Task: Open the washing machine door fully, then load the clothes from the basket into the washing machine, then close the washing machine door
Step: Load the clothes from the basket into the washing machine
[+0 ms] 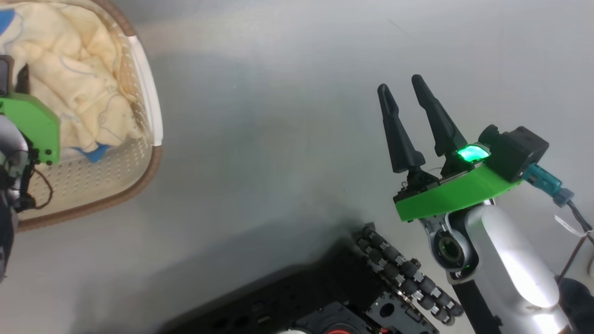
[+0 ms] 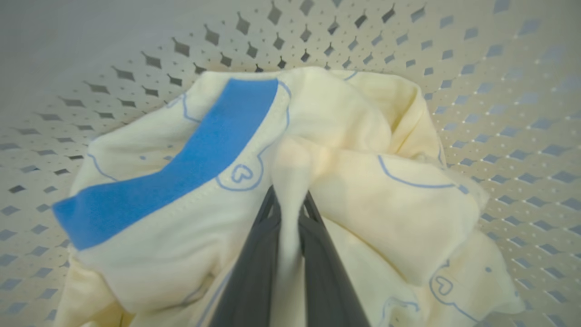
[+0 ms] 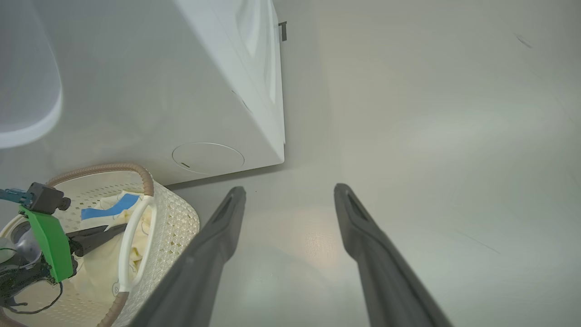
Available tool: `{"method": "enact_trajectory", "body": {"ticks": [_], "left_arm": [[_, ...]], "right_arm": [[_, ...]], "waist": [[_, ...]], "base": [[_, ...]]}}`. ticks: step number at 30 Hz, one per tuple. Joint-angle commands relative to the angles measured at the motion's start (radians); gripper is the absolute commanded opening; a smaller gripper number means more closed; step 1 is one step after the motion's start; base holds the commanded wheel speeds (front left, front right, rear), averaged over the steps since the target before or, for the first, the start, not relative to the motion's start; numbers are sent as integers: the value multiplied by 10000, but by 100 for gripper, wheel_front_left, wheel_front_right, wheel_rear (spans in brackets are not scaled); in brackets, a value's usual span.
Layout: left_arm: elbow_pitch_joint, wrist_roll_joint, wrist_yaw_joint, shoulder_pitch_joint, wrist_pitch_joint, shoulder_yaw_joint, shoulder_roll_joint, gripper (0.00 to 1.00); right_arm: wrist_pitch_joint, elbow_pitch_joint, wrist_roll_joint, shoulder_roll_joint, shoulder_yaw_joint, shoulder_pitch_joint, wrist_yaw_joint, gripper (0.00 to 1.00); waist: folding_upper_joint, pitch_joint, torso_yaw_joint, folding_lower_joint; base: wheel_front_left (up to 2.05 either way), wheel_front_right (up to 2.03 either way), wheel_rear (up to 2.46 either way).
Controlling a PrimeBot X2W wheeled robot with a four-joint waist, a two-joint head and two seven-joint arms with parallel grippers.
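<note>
L gripper [image 2: 290,196] is down in the perforated cream basket [image 1: 157,157], jaws pinched on a soft fold of pale yellow clothes [image 2: 354,136]. R gripper [image 1: 399,81] is spread wide, nothing between, over smooth grey floor [image 1: 278,116]. The boxy white washing machine [image 3: 218,91] stands near the basket.

yellow clothes [image 2: 363,154] crumpled in cream basket [image 1: 93,205], near white washing machine [image 3: 181,91]

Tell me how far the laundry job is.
Done: nothing I can confirm. In hand: the left gripper pinches a fold of the clothes, lying in the basket. Left: load them into the washing machine, then shut it. The right gripper is open.
</note>
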Motion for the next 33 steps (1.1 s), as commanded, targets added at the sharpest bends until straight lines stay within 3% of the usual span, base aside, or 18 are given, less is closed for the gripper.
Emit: {"method": "enact_trajectory", "body": {"ticks": [1,21,33], "left_arm": [[-213,-125,118,315,-235,328,218,0],[-1931,-1207,1121,3199,-2925,883,-895,0],[-3204,-1660,1177,5437,-3586,1363,-1774,0]], "right_arm": [[-65,-165,-50,-129,53,317,17,100],[-65,174,-814,-129,-819,823,17,100],[-65,391,-1446,-129,-1363,1818,17,100]], "waist": [[-1,-231,193,-1],[-1,-2745,1389,-1],[-1,-5033,1904,-1]], "base": [[0,0,0],[0,0,0],[0,0,0]]}}
